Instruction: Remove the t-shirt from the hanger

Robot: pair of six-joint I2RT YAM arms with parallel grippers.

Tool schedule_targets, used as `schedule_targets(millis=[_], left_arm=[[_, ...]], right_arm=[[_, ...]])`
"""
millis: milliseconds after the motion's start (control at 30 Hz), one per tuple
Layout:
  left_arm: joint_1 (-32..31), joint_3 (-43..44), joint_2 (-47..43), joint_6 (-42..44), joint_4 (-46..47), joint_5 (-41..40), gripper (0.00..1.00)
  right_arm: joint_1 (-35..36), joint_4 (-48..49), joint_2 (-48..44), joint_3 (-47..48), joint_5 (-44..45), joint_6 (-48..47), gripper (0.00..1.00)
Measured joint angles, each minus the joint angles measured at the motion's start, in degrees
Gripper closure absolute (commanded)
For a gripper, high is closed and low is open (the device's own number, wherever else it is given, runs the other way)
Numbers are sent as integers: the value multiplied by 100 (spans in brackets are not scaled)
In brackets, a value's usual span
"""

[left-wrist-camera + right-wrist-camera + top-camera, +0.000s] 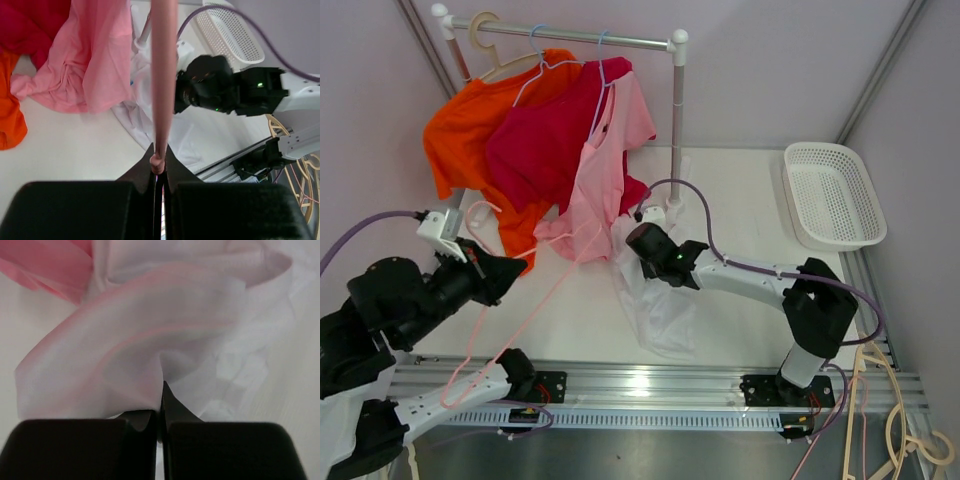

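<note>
left gripper [159,165] pinched tight on pink hanger [164,75] | right gripper [161,390] closed on white t-shirt [200,315], seemingly a fold | t-shirt slumped mid-table, right of hanger

Pale lilac-grey walls [770,70] on 3 sides, plain, w/ grey metal struts [882,75] running up at L & R. White table [740,190], matte, evenly lit, soft shadows only. At the back a clothes rail [570,36]: metal bar btwn 2 white posts. White mesh basket [832,195] at far R of table, near the wall. Aluminium track [720,380] along the near edge, bright glare mid-way; grey surface [650,455] below it
</note>
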Motion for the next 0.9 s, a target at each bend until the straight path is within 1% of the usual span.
schedule_targets(millis=[33, 67, 100, 133, 167, 267, 433, 467, 533, 567, 600, 633, 667, 733, 800, 833, 900], left_arm=[[0, 63, -39, 98, 55, -15, 99], [0, 131, -42, 214, 157, -37, 99], [0, 177, -17, 332, 321, -79, 99], [-2, 229, 35, 457, 433, -140, 99], [-2, 302, 118, 577, 549, -186, 99], [-7, 551, 527, 1005, 1056, -442, 99], [17, 1056, 1567, 1766, 2111, -951, 99], [129, 1228, 1851, 1834, 2227, -887, 99], [592, 1744, 2437, 1873, 2291, -514, 99], [863, 2081, 2763, 1873, 2337, -251, 99], [1040, 2312, 3060, 1851, 2424, -57, 99], [1193, 2538, 3338, 1849, 2474, 79, 99], [1263, 2736, 3604, 1851, 2498, 219, 99], [1311, 3049, 4100, 1856, 2522, 461, 99], [1320, 3309, 4559, 1856, 2575, 645, 99], [1320, 3375, 4732, 1856, 2592, 693, 99], [1325, 3410, 5023, 1858, 2610, 776, 99]], right_arm=[[0, -96, 101, -28, -2, 59, 100], [0, -181, 157, -55, -7, 116, 93], [0, -249, 190, -83, -2, 179, 75], [0, -280, 195, -90, 2, 205, 18], [0, -310, 214, -96, 2, 328, 1], [15, -308, 262, -127, 2, 404, 0], [144, -286, 767, -186, -44, 579, 1], [175, -260, 944, -219, -90, 625, 1], [223, -37, 1095, -264, -140, 776, 1], [238, 50, 1095, -304, -170, 780, 6], [260, 131, 1091, -354, -155, 787, 16], [278, 188, 1067, -402, -142, 785, 79], [295, 269, 1016, -485, -125, 772, 100], [308, 396, 782, -802, -142, 898, 100], [313, 407, 361, -1239, -258, 1064, 100], [317, 234, 72, -1464, -323, 1156, 100], [295, -509, -802, -1891, -310, 1335, 100]])
